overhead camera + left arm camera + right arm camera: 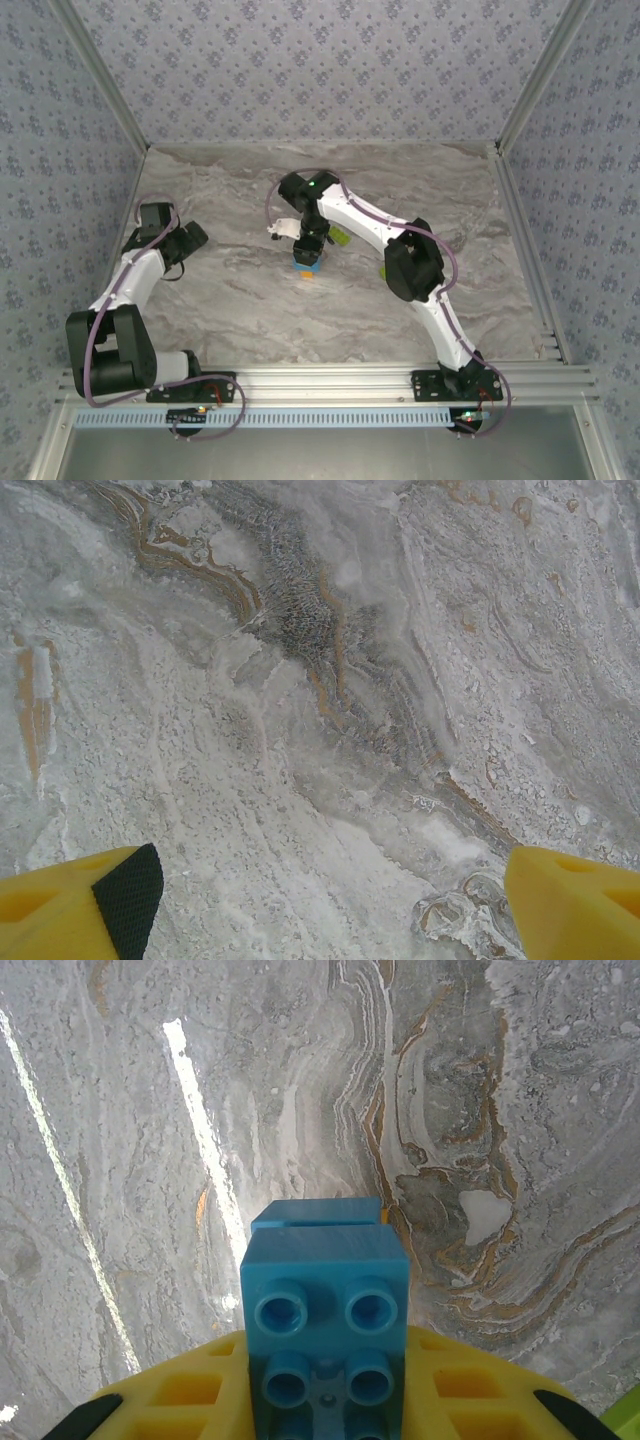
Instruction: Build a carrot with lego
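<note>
A: So, table (420,200) mostly bare, right arm (400,240) stretched to the middle, left arm (130,290) folded at the left side
B: Grippers?
A: Right gripper (309,243) clamped on blue lego (325,1290), studs facing the wrist camera; left gripper (190,238) jaws wide, nothing between, over bare marble
B: Other pieces?
A: Orange brick (309,275) just under the blue, touching or not I can't tell; lime-green brick (341,237) just beside the right gripper
B: Risk?
A: Likely misaligned studs on press-down, so the blue tilts or slips in the grip; the wrist could also knock the lime-green one away

Right claw (309,248) upon blue-and-orange lego (304,268)
</note>
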Available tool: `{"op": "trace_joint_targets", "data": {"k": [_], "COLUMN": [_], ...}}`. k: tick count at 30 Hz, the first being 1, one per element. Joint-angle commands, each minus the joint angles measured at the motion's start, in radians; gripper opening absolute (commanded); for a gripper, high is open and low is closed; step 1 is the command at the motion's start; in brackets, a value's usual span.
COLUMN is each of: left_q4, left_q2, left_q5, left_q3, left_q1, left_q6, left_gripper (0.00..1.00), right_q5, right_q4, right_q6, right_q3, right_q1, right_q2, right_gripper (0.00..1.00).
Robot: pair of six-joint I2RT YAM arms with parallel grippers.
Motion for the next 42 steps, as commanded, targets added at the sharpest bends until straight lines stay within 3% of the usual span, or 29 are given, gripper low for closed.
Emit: {"op": "trace_joint_targets", "data": {"k": [1,17,42], "left_q4": [0.001,-0.003,-0.002], "left_q2": [0.009,0.002,0.011], "left_q5": [0.0,-0.001,0.003], "left_q3": [0.034,0.034,0.042], "left_q1": [-0.004,-0.005,-0.004], "left_q6": [0.022,0.022,0.021], "left_gripper": [0.9,0.9,0.9], "right_q5": [-0.002,0.056,0.034], "right_q4": [-0.04,-0.017,0.01], "right_q6": [-0.029,-0.014,0.014], "right_q3": [-0.024,-0.115,-0.247], "right_q1": [0.011,0.037,0.039], "right_q2": [0.025,0.029,0.009], "right_gripper": [0.26,0.26,0.26]}}
